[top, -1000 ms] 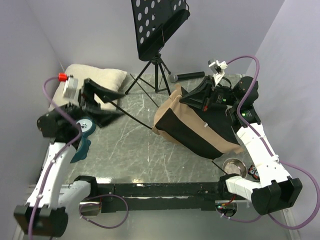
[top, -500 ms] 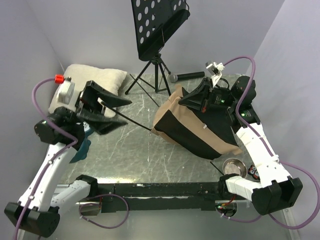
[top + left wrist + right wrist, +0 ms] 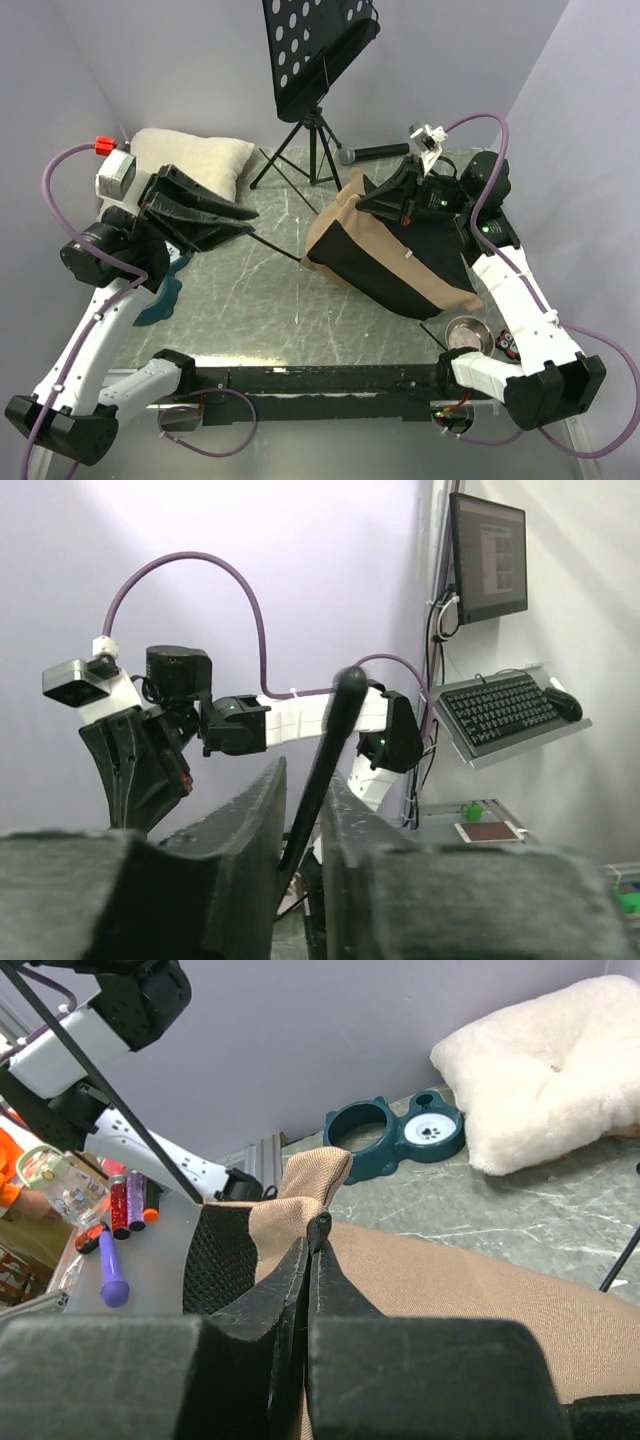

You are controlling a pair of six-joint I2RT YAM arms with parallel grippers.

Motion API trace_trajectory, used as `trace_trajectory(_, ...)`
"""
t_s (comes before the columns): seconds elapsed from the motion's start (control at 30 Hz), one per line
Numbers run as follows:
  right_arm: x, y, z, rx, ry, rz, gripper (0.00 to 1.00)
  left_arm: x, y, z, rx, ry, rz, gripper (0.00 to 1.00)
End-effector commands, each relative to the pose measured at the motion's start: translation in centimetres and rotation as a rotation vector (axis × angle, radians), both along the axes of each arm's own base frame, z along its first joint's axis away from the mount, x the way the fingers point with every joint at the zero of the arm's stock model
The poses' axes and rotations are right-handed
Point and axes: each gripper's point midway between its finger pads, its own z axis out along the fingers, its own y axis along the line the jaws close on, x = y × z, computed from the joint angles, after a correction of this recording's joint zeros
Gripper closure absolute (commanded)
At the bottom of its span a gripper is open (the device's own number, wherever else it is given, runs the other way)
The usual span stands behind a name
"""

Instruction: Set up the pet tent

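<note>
Pet tent (image 3: 390,262) lies collapsed on the right half of the table (image 3: 270,300) in the top view, a slumped tan-brown heap with its black panel turned up, not yet standing. The right gripper (image 3: 385,200) sits at the tent's upper far edge, likely to lift and anchor the fabric so the frame can be worked against it. From the tent's left corner a thin black pole (image 3: 268,240) runs out across the table to the left gripper (image 3: 222,215), which is raised over the left side near the cream pillow (image 3: 190,160). A music stand (image 3: 318,50), a microphone (image 3: 375,153) and a steel bowl (image 3: 465,332) stand clear of the work. In the left wrist view the black pole (image 3: 335,710) rises between the fingers (image 3: 245,830) of the left gripper (image 3: 303,780). The gap is narrow and the fingers are still closing around the pole, so I judge it not yet clamped, likely going for a hold that would let the arm bend or steer the pole. In the right wrist view the right gripper (image 3: 312,1230) has its fingers together on a fold of the pet tent (image 3: 450,1280), pinching the tan edge beside the black mesh. The black pole (image 3: 110,1090) slants away toward the left arm, and a teal double bowl (image 3: 395,1130) and the pillow (image 3: 550,1060) lie beyond.
</note>
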Motion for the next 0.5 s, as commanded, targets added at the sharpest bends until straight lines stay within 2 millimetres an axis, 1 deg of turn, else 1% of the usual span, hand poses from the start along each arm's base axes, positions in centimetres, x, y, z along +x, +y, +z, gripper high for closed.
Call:
trace_trajectory(0.0, -0.7, 0.0, 2.7, 0.027, -0.103, 0.0, 1.0, -1.2, 0.3, 1.4, -0.037, -0.038, -0.015, 0.92)
trace_trajectory(0.03, -0.7, 0.0, 2.7, 0.027, -0.103, 0.002, 1.0, -1.1, 0.2, 1.4, -0.035, -0.027, -0.019, 0.97)
trace_trajectory(0.07, -0.6, 0.1, 2.6, 0.027, -0.1, 0.002, 1.0, -1.0, 0.1, 1.3, -0.032, -0.008, -0.026, 0.99)
trace_trajectory(0.13, -0.6, 0.3, 2.7, 0.026, -0.102, 0.008, 1.0, -0.4, -0.4, 0.6, -0.012, 0.043, -0.049, 0.99)
trace_trajectory(0.2, -0.6, 0.7, 2.7, 0.022, -0.109, 0.02, 1.0, 0.5, -1.4, -0.6, 0.033, 0.136, -0.08, 0.99)
trace_trajectory(0.27, -0.6, 1.4, 2.8, 0.022, -0.119, 0.034, 1.0, 2.2, -2.9, -2.5, 0.118, 0.281, -0.103, 0.99)
trace_trajectory(0.33, -0.8, 2.1, 3.2, 0.026, -0.127, 0.055, 1.0, 3.1, -4.4, -4.6, 0.205, 0.36, -0.128, 0.99)
trace_trajectory(0.47, -0.9, 3.0, 4.1, 0.048, -0.136, 0.08, 1.0, 5.5, -7.0, -9.9, 0.404, 0.497, -0.113, 0.99)
